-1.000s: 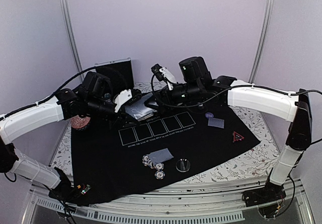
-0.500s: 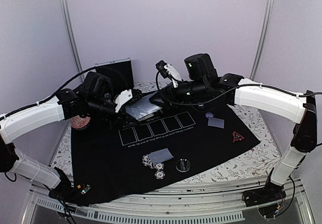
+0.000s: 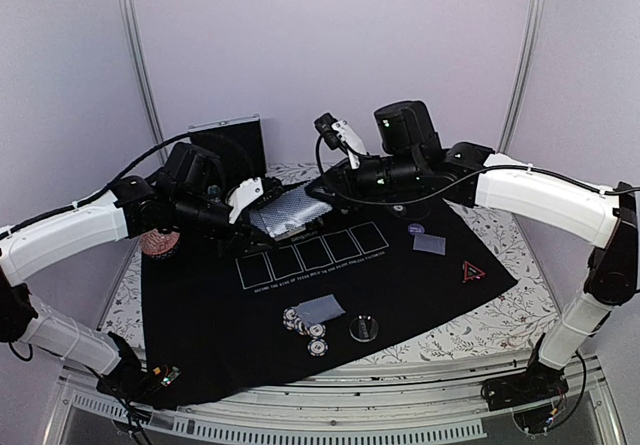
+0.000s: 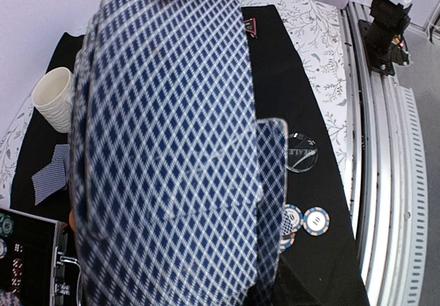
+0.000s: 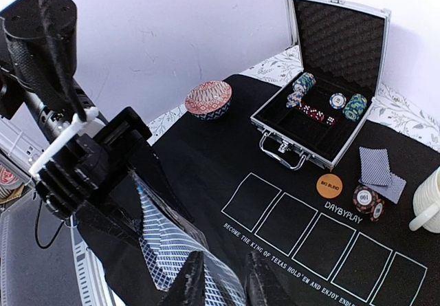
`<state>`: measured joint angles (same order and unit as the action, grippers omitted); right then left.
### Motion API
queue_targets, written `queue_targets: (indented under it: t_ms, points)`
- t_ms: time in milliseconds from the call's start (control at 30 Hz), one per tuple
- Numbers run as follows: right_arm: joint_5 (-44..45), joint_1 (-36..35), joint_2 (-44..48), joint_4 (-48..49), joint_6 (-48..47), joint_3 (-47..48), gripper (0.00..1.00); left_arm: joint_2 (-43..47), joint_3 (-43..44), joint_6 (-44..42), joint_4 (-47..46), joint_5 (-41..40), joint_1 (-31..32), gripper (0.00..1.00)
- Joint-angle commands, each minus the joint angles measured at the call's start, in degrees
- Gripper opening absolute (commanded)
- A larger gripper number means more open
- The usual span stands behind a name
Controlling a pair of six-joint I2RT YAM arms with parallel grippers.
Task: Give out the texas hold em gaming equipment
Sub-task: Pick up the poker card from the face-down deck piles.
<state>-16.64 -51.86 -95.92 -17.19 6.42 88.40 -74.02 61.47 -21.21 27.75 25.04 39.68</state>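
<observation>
**Desk:** What is held above the table?

**Photographer:** A deck of cards (image 3: 291,214) with blue-and-white diamond backs hangs tilted over the far side of the black mat (image 3: 250,315), just above its row of printed card boxes. The left gripper (image 3: 256,195) is clamped on the deck's lower end.

**Desk:** And the other arm?

**Photographer:** The right gripper (image 5: 223,282) meets the deck from the opposite side, a dark finger on either face of the upper edge. From its own camera the jaws look close to the cards, but I cannot tell whether they have pinched them.

**Desk:** Where is the rest of the equipment?

**Photographer:** Near the front edge lie a few striped poker chips (image 3: 305,323), touching a small pile of dealt cards (image 3: 321,308), and a dark disc (image 3: 364,327) is just beside them. On the right are a purple disc (image 3: 416,230), two more cards (image 3: 430,245) and a red-edged triangle (image 3: 473,272). The right wrist view shows an orange disc (image 5: 329,183) beside another stack of chips (image 5: 365,199). The open metal case (image 5: 323,124) at the back holds more chips, a patterned bowl (image 5: 208,100) is near it, and a cream mug (image 4: 55,100) stands on the mat.
</observation>
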Motion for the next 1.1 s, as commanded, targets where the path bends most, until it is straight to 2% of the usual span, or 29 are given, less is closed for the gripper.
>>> queue_targets:
  t_ms: [0, 167, 533, 833, 933, 1067]
  points:
    - [-0.21, -0.14, 2.58, -0.42, 0.39, -0.65, 0.17, -0.14, 1.63, -0.17, -1.29, 0.74, -0.39, 0.38]
    - [-1.69, -0.15, 2.40, -0.48, 0.78, -0.41, 0.04, -0.03, 1.64, -0.14, -1.38, 0.73, -0.40, 0.38]
    - [-0.35, -0.11, 5.07, -0.47, 1.56, -0.67, 0.02, 0.02, 1.54, -0.16, -1.30, 0.80, -0.48, 0.38]
    - [-4.00, 0.16, 6.29, 1.43, 1.90, -0.07, 0.02, 0.01, 1.63, -0.10, -1.29, 0.71, -0.48, 0.38]
    - [-4.67, 2.86, 8.89, 3.25, 4.90, -0.70, 0.02, 0.01, 1.63, -0.14, -1.29, 0.72, -0.49, 0.38]
    - [-6.84, 12.86, 18.24, 9.37, 11.88, -8.34, 0.02, 0.21, 1.59, -0.08, -1.29, 0.89, -0.47, 0.38]
